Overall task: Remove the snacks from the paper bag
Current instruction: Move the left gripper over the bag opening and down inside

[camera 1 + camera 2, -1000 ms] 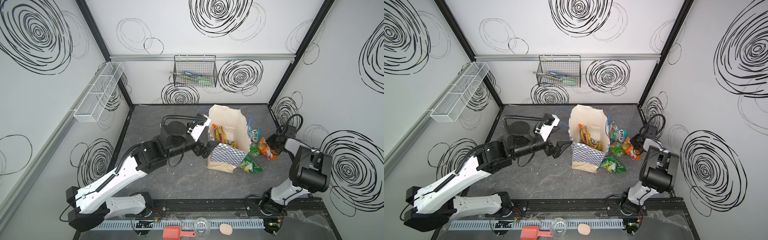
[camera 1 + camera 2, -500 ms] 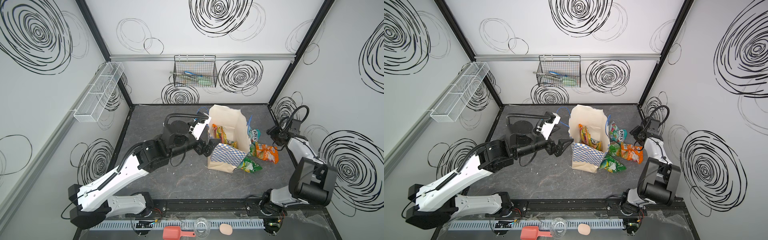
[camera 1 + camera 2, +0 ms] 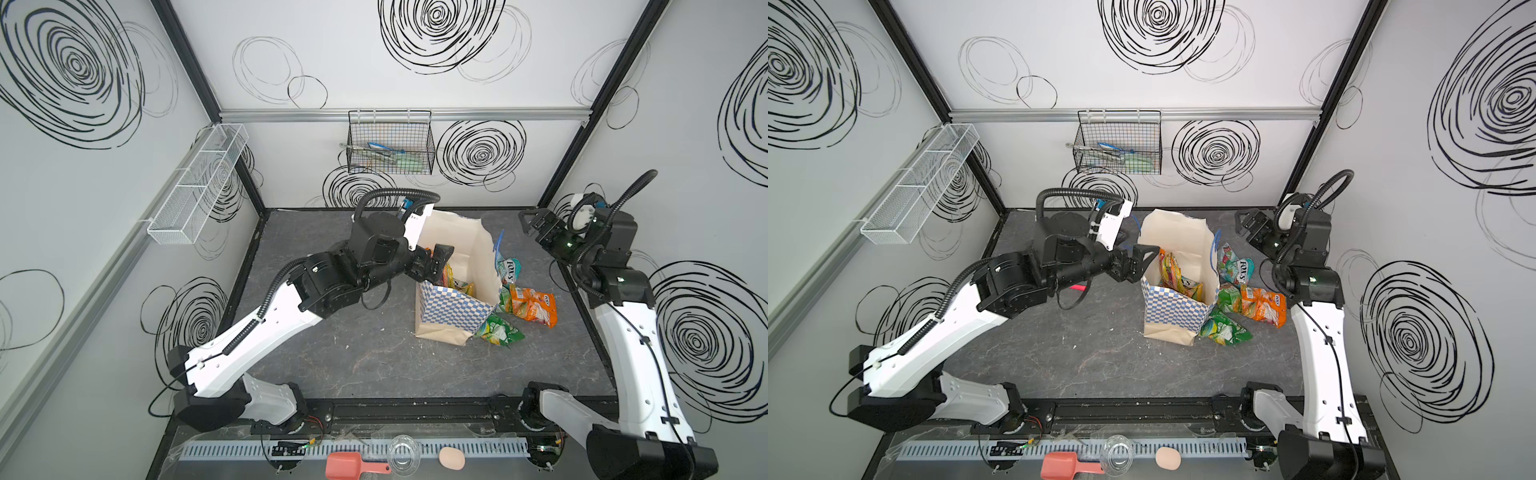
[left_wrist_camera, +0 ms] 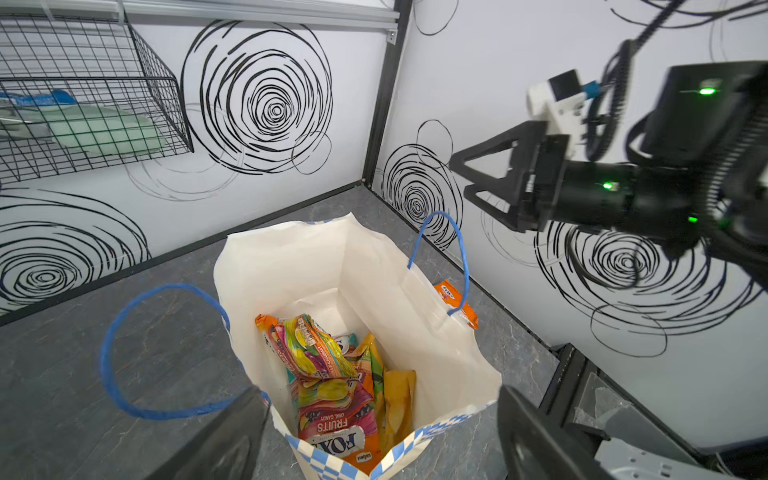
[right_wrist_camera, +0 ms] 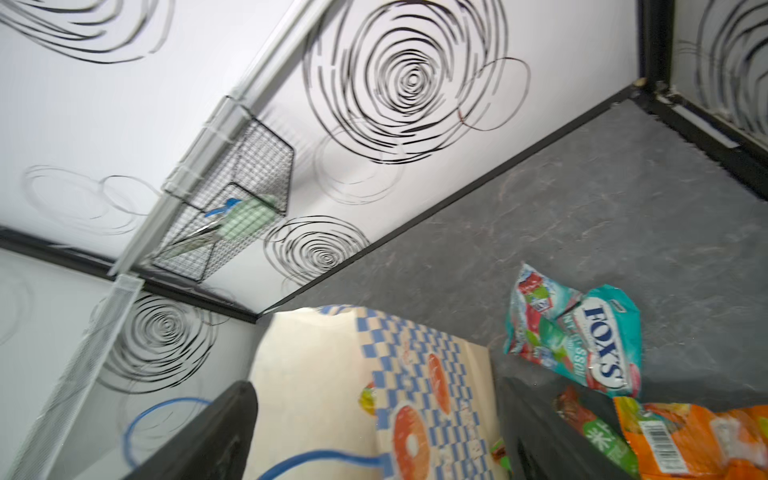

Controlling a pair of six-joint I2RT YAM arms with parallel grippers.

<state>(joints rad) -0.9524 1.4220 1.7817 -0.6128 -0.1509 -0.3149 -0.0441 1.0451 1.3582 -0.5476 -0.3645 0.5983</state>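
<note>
My left gripper (image 3: pixel 440 259) hangs at the left rim of the paper bag (image 3: pixel 453 307), with the jaws spread wide and nothing between them. In my left wrist view its two dark fingers (image 4: pixel 224 436) flank the bag's open mouth, and I look straight down inside.

The bag stands upright on the grey table (image 3: pixel 365 353), a little right of the middle in both top views. One blue handle (image 4: pixel 124 332) loops out over the table on my left arm's side. At the bottom of the bag lie several snacks (image 4: pixel 328 374) in a heap. The nearest is a pink and yellow packet printed "FOX'S", with yellow and orange ones pressed beside it.

My right gripper (image 3: pixel 530 224) is up in the air near the back right corner, well apart from the bag. Its jaws are also wide and it holds nothing.

More packets lie on the table on the bag's right side:
- A teal packet (image 3: pixel 510 269) lies just beside the bag's wall.
- An orange packet (image 3: pixel 534 305) lies farther out.
- A green packet (image 3: pixel 505 297) lies between the orange one and the bag.
- The other green packet (image 3: pixel 498 332) lies at the bag's front right corner, touching it.

A black wire basket (image 3: pixel 390 143) hangs on the back wall.
</note>
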